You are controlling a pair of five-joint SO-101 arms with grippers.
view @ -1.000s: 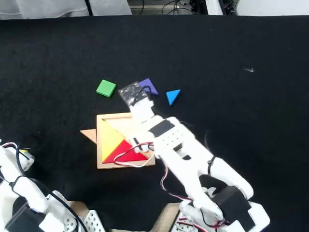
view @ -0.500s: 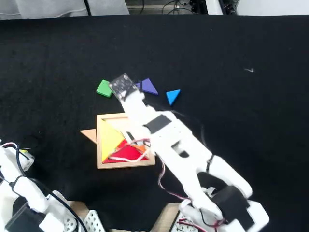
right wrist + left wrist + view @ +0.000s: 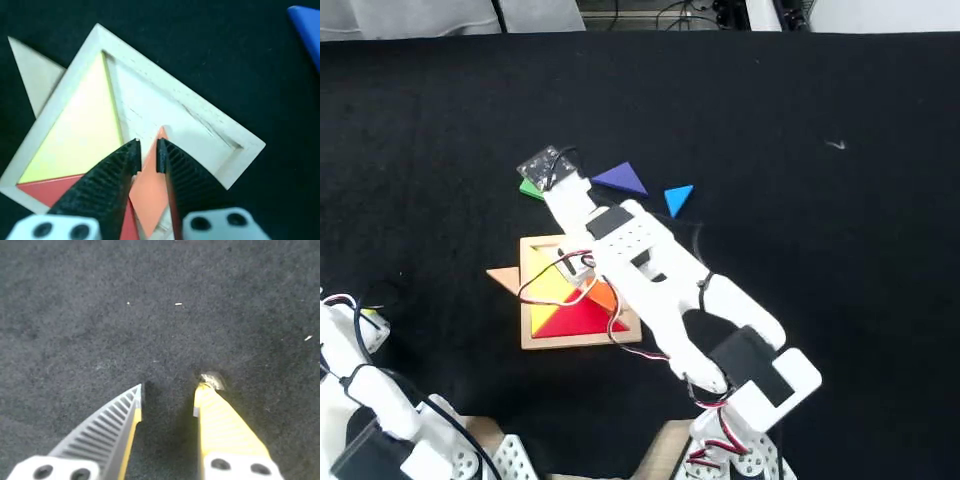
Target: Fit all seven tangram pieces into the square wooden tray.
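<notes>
Nearest me on the left, my left end effector is hanging, fingers apart, over the black counter. Farther out, my right end effector is hovering, fingers almost together, above the orange piece in the tray, beside the yellow triangle. Beyond, the green square, purple triangle and blue triangle are lying loose.

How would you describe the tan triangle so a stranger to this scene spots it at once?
On the black table find the wooden tray. Right beside its left rim in the high view lies the tan triangle. It alone is bare-wood coloured; the other loose pieces, a green square, purple triangle and blue triangle, lie beyond the tray's far side.
</notes>
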